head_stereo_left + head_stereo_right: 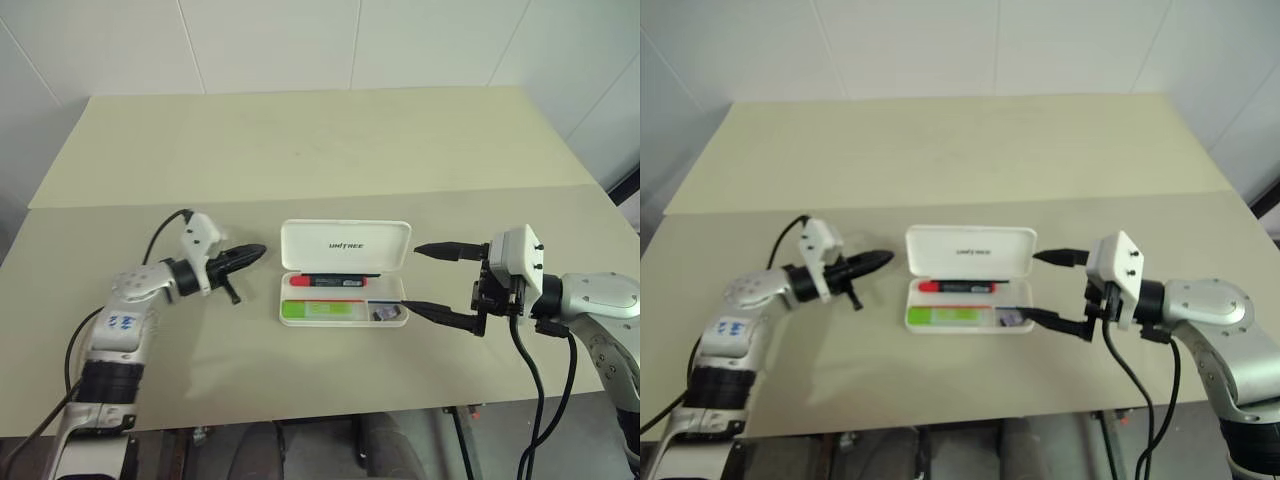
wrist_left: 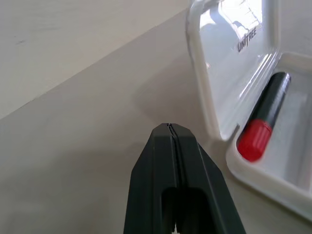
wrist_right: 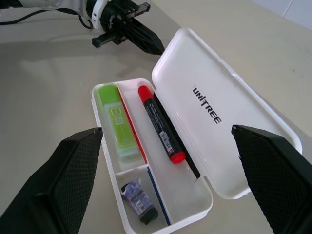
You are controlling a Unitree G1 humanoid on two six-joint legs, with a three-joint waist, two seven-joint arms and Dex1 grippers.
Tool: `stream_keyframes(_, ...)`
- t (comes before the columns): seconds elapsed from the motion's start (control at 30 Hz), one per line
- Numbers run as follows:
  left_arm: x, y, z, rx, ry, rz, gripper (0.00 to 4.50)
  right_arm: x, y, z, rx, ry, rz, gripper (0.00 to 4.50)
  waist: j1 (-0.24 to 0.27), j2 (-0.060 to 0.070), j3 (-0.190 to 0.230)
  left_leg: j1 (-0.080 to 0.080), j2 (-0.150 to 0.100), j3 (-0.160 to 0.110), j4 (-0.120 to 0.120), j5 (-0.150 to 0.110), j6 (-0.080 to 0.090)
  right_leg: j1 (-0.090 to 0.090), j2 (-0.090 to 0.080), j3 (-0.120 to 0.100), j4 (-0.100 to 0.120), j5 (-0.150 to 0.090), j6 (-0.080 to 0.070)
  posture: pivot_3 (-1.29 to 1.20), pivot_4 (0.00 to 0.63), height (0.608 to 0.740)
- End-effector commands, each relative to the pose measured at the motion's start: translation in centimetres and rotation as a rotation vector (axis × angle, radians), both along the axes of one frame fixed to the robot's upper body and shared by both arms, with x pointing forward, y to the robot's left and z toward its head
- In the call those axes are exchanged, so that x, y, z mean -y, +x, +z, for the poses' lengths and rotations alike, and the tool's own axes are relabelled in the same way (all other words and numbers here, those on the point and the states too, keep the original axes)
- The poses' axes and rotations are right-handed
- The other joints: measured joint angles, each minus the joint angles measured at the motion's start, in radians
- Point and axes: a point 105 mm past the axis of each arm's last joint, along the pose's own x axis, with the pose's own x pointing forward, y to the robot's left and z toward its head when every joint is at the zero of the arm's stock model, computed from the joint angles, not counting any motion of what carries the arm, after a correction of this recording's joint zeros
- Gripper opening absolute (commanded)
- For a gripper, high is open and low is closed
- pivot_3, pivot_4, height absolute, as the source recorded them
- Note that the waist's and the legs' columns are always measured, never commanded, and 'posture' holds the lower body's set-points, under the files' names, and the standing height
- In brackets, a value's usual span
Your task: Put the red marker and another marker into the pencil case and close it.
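- One pencil case [image 1: 345, 246] lies open in the middle of the table [image 1: 300, 150], its lid tipped back.
- One red marker [image 3: 161, 124] lies in the long compartment next to the hinge.
- One green marker [image 3: 116, 119] lies in the front compartment, parted from the red one by a divider.
- One small dark object [image 3: 139, 201] sits in the end compartment.
- Two grippers: the left gripper [image 1: 258, 251] has its fingers pressed together, empty, just beside the lid's left end.
- The right gripper [image 1: 410, 278] stands spread wide at the case's right end, holding nothing.
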Motion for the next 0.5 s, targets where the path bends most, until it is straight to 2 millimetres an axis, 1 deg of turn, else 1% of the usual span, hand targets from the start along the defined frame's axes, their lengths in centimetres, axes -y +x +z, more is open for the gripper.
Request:
stream_keyframes(0.03,1.4,0.1,0.9,0.028,0.000,-0.052,0.03,-0.5,-0.3,1.0,0.059,0.004,0.017,4.50,-0.005,0.000,0.000,0.000,0.000,0.000,0.000,0.000,0.000,0.000,0.000,0.000,0.000,0.000,0.000,0.00,0.150,0.740)
stream_keyframes(0.07,2.1,-0.1,1.2,0.029,-0.012,-0.091,0.03,-0.5,-0.3,1.0,0.060,0.004,0.015,4.50,-0.005,0.000,0.000,0.000,0.000,0.000,-0.001,0.000,0.000,0.000,0.000,0.000,0.000,0.000,0.000,0.00,0.150,0.740)
stream_keyframes(0.17,3.2,-1.3,2.2,0.037,-0.033,-0.194,0.03,-0.5,-0.4,1.0,0.062,0.008,0.008,4.50,-0.002,0.000,0.000,0.000,0.000,0.000,-0.002,0.000,0.000,-0.001,0.000,-0.001,0.000,0.000,0.000,0.00,0.150,0.740)
stream_keyframes(0.23,3.4,-2.5,2.7,0.045,-0.035,-0.271,0.03,-0.5,-0.4,0.9,0.061,0.011,0.001,4.50,-0.001,0.000,0.000,0.000,0.000,0.000,-0.001,-0.001,0.000,-0.001,0.000,0.000,0.000,0.000,0.000,0.00,0.150,0.740)
stream_keyframes(0.4,3.1,-5.0,3.2,0.033,-0.010,-0.409,0.03,-0.5,-0.5,0.7,0.061,0.016,-0.007,4.50,-0.003,0.000,0.000,-0.001,0.000,0.000,-0.001,-0.001,0.000,-0.001,0.000,0.000,-0.001,0.000,0.000,0.00,0.150,0.740)
stream_keyframes(0.5,2.3,-5.9,3.0,0.017,0.045,-0.454,0.03,-0.5,-0.4,0.7,0.062,0.018,-0.011,4.50,-0.002,0.000,0.000,0.000,0.000,0.000,-0.001,-0.001,0.000,-0.001,0.000,0.000,0.000,-0.002,-0.003,0.00,0.150,0.740)
